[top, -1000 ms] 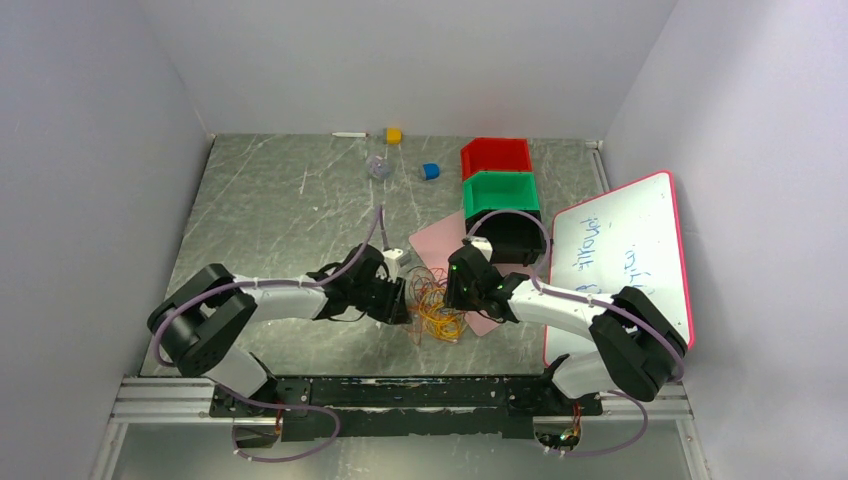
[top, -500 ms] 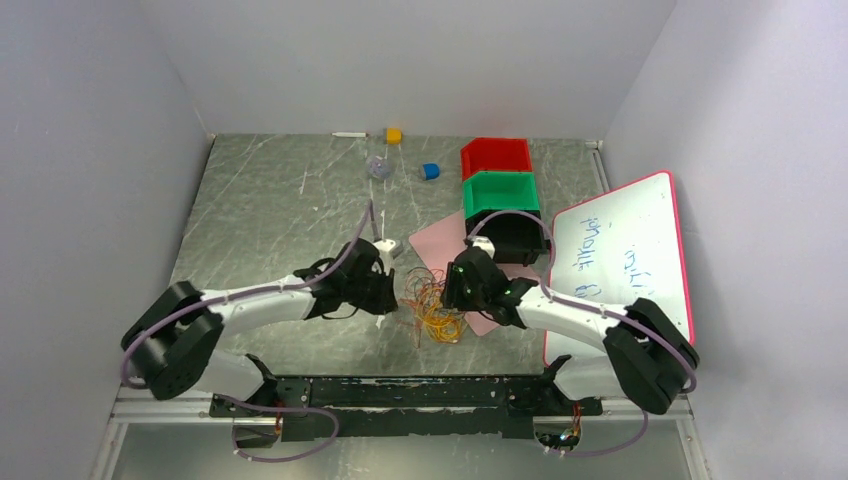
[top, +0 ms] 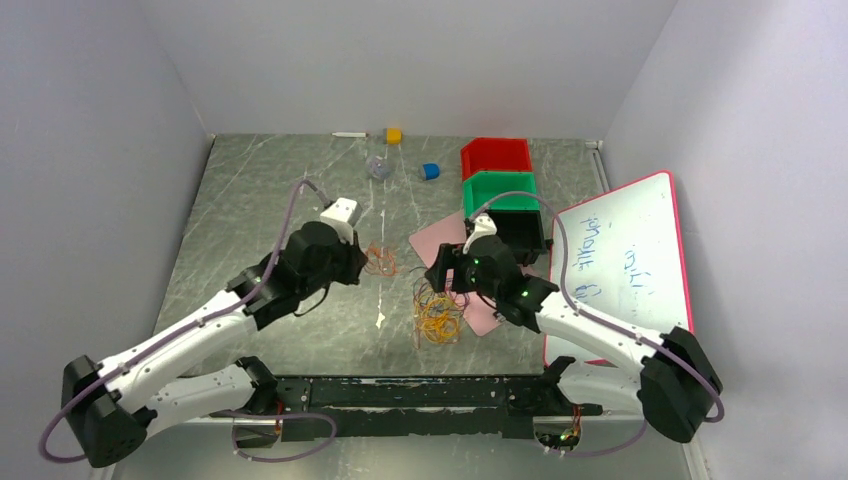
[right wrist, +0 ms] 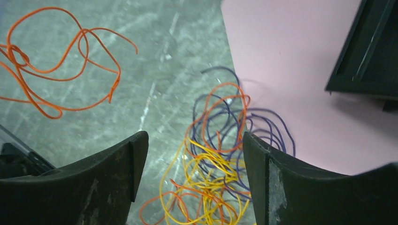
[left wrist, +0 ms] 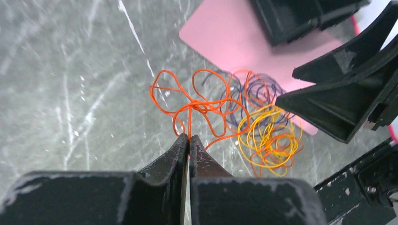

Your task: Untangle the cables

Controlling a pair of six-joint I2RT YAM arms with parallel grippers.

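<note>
The tangle of cables [top: 437,310] in yellow, orange and dark purple lies on the table at the near edge of a pink sheet [top: 440,243]. It also shows in the right wrist view [right wrist: 220,159] and the left wrist view [left wrist: 270,126]. My left gripper [left wrist: 188,138] is shut on one orange cable [left wrist: 197,101] and holds it to the left of the tangle; this cable also shows in the top view [top: 380,262] and the right wrist view [right wrist: 56,70]. My right gripper [right wrist: 195,145] is open and empty above the tangle.
A red bin [top: 496,156], a green bin [top: 500,190] and a black bin [top: 520,232] stand in a row at the back right. A whiteboard [top: 620,260] leans at the right. Small yellow [top: 394,135] and blue [top: 430,171] pieces lie at the back.
My left gripper has lifted and moved left and back, pulling one orange cable out of the tangle. My right gripper has risen a little above the tangle.
</note>
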